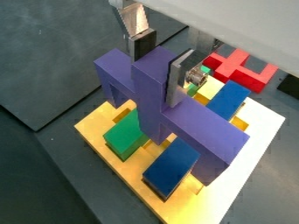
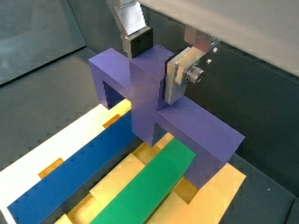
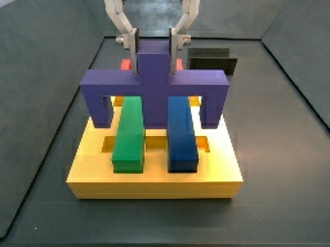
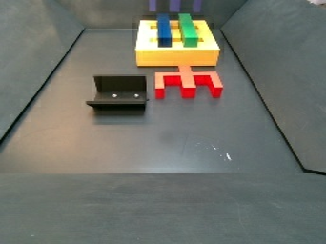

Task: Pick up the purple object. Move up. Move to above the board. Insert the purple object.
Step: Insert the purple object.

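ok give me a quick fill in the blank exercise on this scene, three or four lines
1. The pincer is shut on the central stub of the ____ object.
2. Its crossbar spans a green bar and a ____ bar.
3. Both bars lie on the ____ board.
4. Beside the board lies a ____ notched piece.

Missing words: purple; blue; yellow; red
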Available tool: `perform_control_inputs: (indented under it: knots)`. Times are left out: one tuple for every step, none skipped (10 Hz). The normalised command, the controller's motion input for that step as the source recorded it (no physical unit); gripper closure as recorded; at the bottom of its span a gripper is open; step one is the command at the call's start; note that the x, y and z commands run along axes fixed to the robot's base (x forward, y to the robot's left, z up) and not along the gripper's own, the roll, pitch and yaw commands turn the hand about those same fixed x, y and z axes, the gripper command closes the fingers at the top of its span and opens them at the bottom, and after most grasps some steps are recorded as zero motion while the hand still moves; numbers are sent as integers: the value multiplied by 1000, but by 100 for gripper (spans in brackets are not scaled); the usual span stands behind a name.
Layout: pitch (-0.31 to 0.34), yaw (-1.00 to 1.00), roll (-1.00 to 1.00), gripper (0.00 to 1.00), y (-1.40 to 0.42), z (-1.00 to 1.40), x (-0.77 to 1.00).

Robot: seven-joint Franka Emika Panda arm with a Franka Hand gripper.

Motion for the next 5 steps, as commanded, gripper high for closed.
perform_control_inputs:
  knots:
    - [-261, 100, 30, 100, 0, -160, 0]
    - [-187, 0, 0, 100, 0, -226, 0]
    - [-210, 0, 0, 100, 0, -243, 0]
    - [-246, 14, 9, 100, 0, -240, 0]
    - [-214, 43, 39, 100, 0, -137, 0]
